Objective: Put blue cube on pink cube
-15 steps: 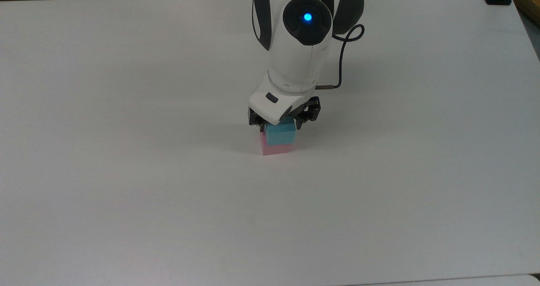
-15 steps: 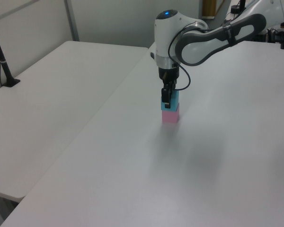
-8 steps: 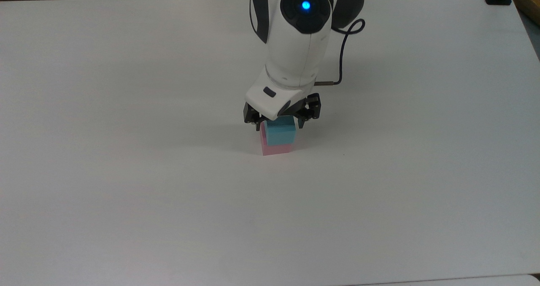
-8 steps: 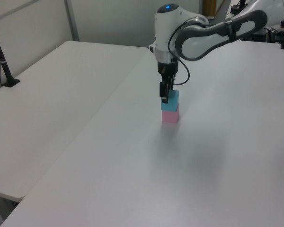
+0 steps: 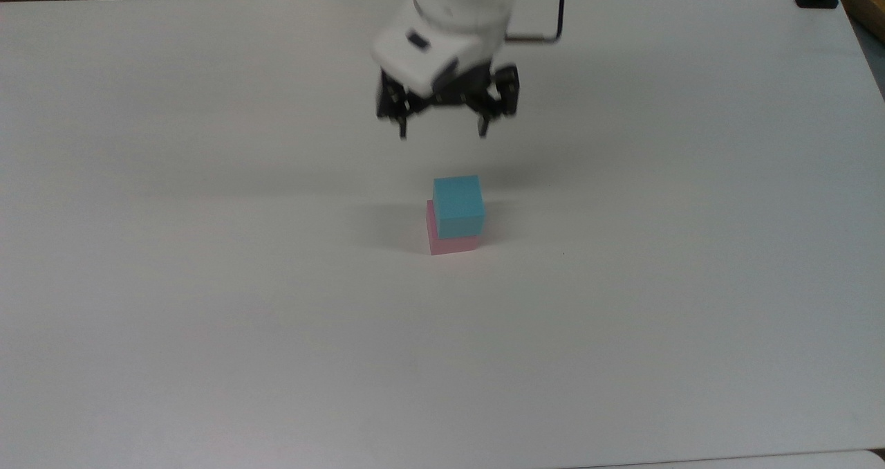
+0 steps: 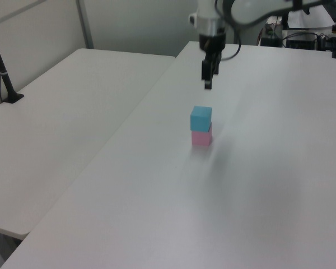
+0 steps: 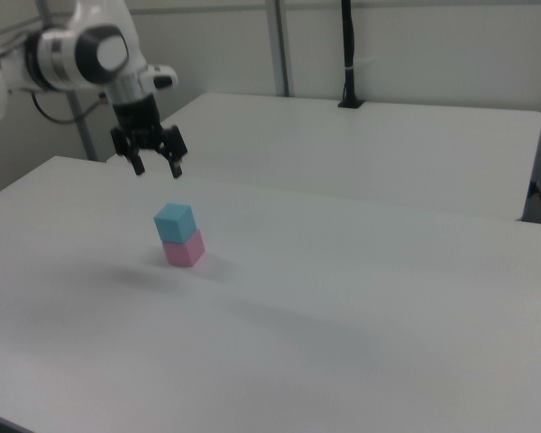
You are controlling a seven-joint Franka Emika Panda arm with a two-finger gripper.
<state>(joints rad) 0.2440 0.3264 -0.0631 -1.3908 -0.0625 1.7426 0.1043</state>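
With the blue cube (image 5: 458,205) sitting on the pink cube (image 5: 451,242), slightly offset toward the top view's right, the gripper (image 5: 443,124) is hanging above the stack, fingers spread, holding nothing. Stack looks placed. For the retreat: go straight up and clear before any lateral move, so nothing is nudging the stack.

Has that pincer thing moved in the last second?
Yes. The pincer has lifted off the blue cube and hangs open above it; the blue cube rests on the pink cube.
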